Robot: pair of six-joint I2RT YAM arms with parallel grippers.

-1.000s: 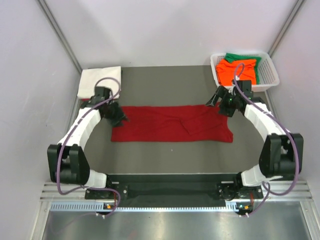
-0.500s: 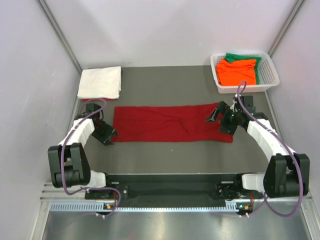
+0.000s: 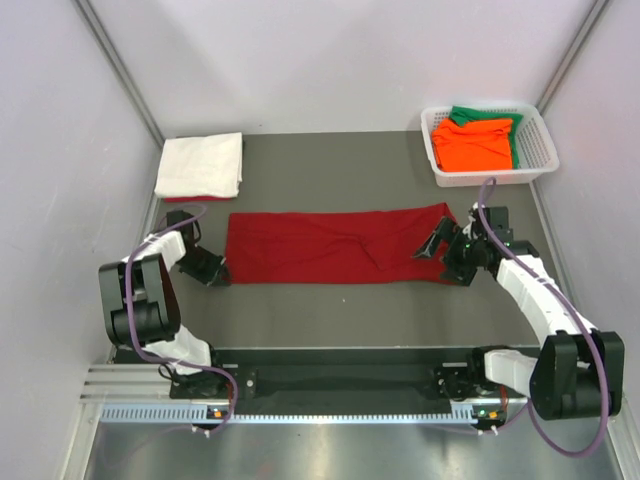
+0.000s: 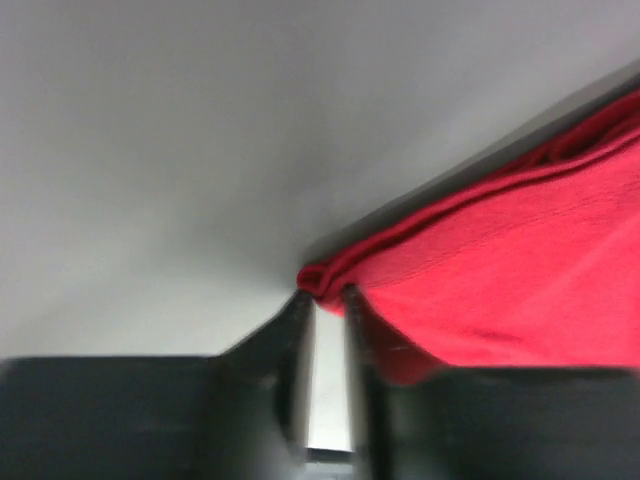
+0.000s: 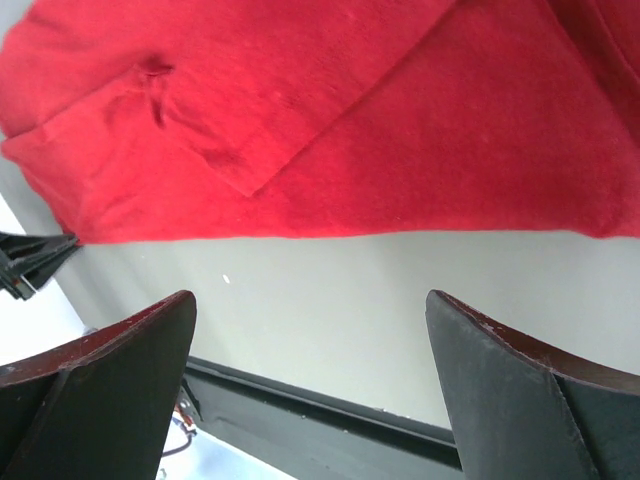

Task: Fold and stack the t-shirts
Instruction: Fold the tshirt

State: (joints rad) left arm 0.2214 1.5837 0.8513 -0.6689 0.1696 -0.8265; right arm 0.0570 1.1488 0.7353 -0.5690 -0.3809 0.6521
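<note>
The dark red t-shirt (image 3: 335,247) lies flat on the grey table as a long strip folded lengthwise. My left gripper (image 3: 214,270) is low at its near left corner. In the left wrist view the jaws (image 4: 327,300) are almost together, with the bunched corner of the shirt (image 4: 500,270) caught at their tips. My right gripper (image 3: 438,250) is at the shirt's right end. In the right wrist view it (image 5: 310,300) is wide open and empty, well above the table beside the red shirt's edge (image 5: 330,120). A folded white t-shirt (image 3: 200,165) lies at the back left.
A white lattice basket (image 3: 537,150) at the back right holds an orange t-shirt (image 3: 475,143) over a green one (image 3: 490,113). Grey walls close in the left, right and back sides. The black rail (image 3: 340,375) with the arm bases runs along the near edge.
Both grippers moved from the shirt's far corners toward its near side. The left one went down to the near left corner and closed on it. The right one dropped to the right end.
</note>
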